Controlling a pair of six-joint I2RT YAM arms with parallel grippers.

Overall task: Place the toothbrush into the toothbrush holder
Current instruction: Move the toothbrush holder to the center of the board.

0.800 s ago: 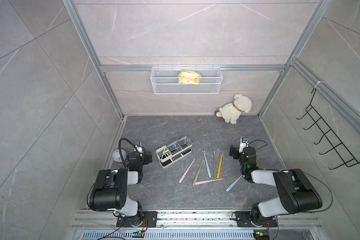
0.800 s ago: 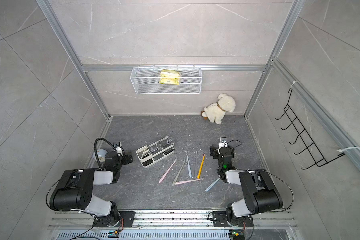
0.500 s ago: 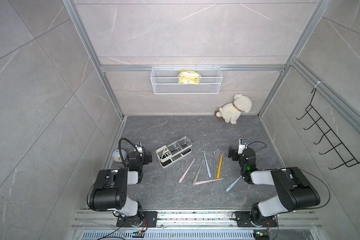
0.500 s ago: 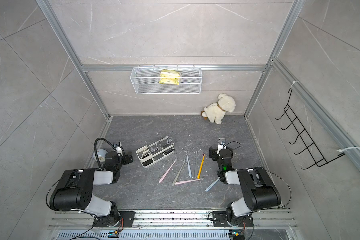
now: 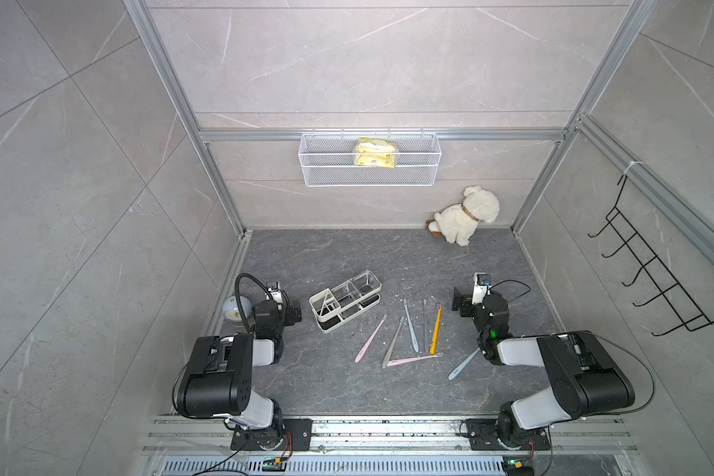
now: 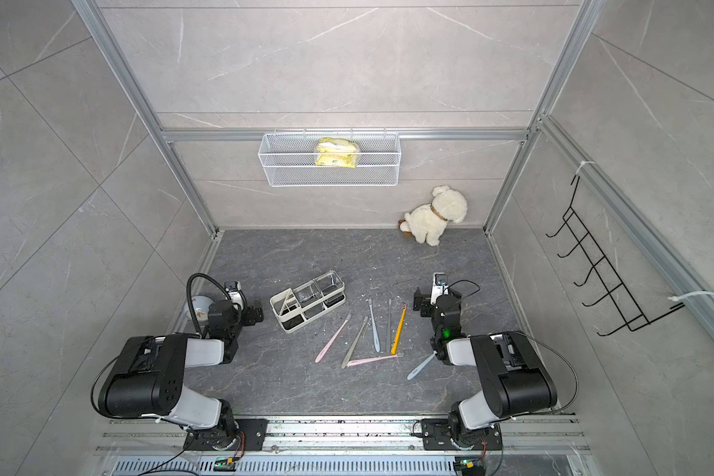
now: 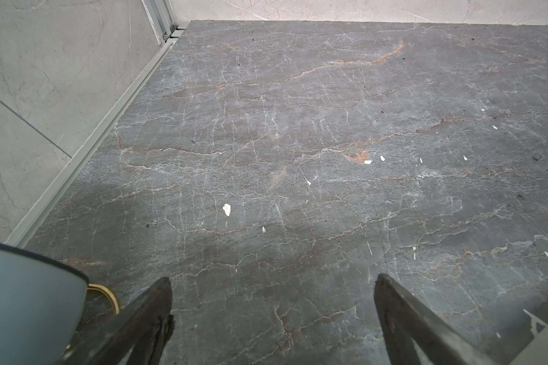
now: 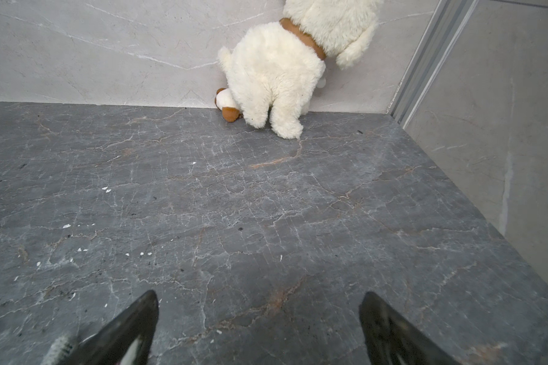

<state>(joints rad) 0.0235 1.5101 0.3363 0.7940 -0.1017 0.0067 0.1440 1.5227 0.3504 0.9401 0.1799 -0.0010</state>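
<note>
Both arms sit low over the dark marbled surface (image 5: 326,391), and nothing is in hand. The left fingers (image 7: 146,316) are spread wide with only bare stone between them. The right fingers (image 8: 130,325) stand just as wide and just as empty, pointing toward the plush dog (image 8: 272,72) slumped against the back wall.

In the middle, the toothbrush holder (image 5: 319,315) stands askew, its cream divided end nearer the left arm and its two clear cups at the far end. The brushes all lie loose on the surface to its right, outside it. A pink toothbrush (image 5: 371,338) is nearest the holder. Next come a grey toothbrush (image 5: 392,342), a pale blue toothbrush (image 5: 411,325), a dark grey toothbrush (image 5: 425,325) and a yellow toothbrush (image 5: 435,329), fanned side by side. A second pink toothbrush (image 5: 413,359) lies crosswise by their near ends. A blue toothbrush (image 5: 463,364) lies apart from the rest, one end running under the right arm.

Up on the back wall, a wire basket (image 5: 421,177) holds a yellow packet (image 5: 375,152).
</note>
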